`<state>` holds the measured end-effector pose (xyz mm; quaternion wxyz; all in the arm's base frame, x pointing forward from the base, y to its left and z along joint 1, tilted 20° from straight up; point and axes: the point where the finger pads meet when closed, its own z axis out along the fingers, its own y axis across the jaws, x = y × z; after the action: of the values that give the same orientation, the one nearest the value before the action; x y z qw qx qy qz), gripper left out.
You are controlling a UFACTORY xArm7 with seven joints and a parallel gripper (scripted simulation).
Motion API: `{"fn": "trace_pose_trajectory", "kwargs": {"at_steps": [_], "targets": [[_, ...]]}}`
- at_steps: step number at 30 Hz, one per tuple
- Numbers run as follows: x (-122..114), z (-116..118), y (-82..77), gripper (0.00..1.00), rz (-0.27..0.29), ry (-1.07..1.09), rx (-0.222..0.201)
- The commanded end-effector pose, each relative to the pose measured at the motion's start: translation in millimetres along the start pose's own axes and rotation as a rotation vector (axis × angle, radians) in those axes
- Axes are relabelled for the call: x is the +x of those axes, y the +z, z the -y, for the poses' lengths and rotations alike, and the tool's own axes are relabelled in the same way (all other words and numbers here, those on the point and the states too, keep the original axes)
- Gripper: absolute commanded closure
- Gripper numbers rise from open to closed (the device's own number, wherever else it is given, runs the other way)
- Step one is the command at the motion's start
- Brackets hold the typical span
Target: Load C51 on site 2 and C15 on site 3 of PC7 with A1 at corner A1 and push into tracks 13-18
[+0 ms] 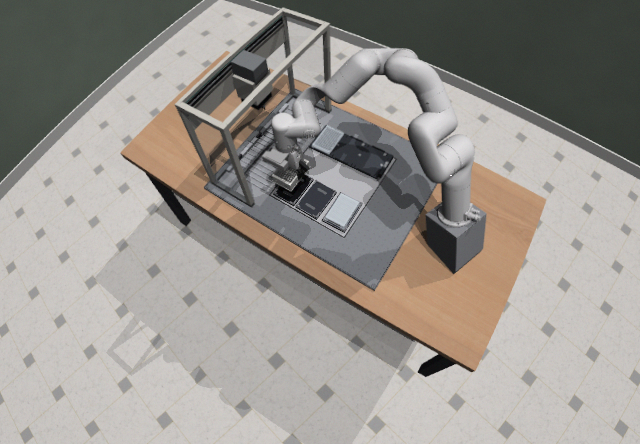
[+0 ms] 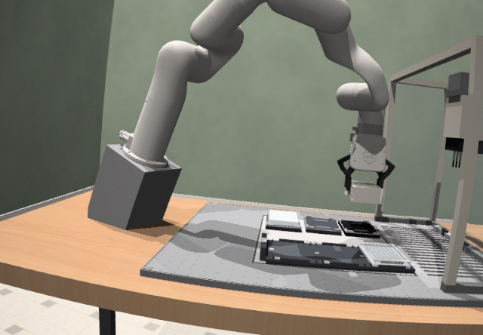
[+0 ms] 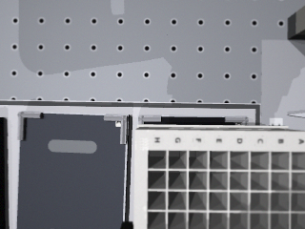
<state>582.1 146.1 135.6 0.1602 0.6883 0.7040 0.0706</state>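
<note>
Pincer [image 2: 365, 186] holds C51 [image 2: 365, 192] aloft.

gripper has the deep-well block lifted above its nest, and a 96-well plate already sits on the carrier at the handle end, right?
Not the handle end. The exterior view shows the 96-well plate at the carrier's end nearest the rails. The gripper does hold the deep-well block above its nest.
</note>
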Motion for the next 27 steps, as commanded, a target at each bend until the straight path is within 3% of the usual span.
{"fn": "trace_pose_trajectory", "kwargs": {"at_steps": [1, 27], "targets": [[1, -2, -8.8, 1.00, -0.002, 0.000, -0.005], [1, -2, -46.8, 1.00, -0.002, 0.000, -0.005]]}}
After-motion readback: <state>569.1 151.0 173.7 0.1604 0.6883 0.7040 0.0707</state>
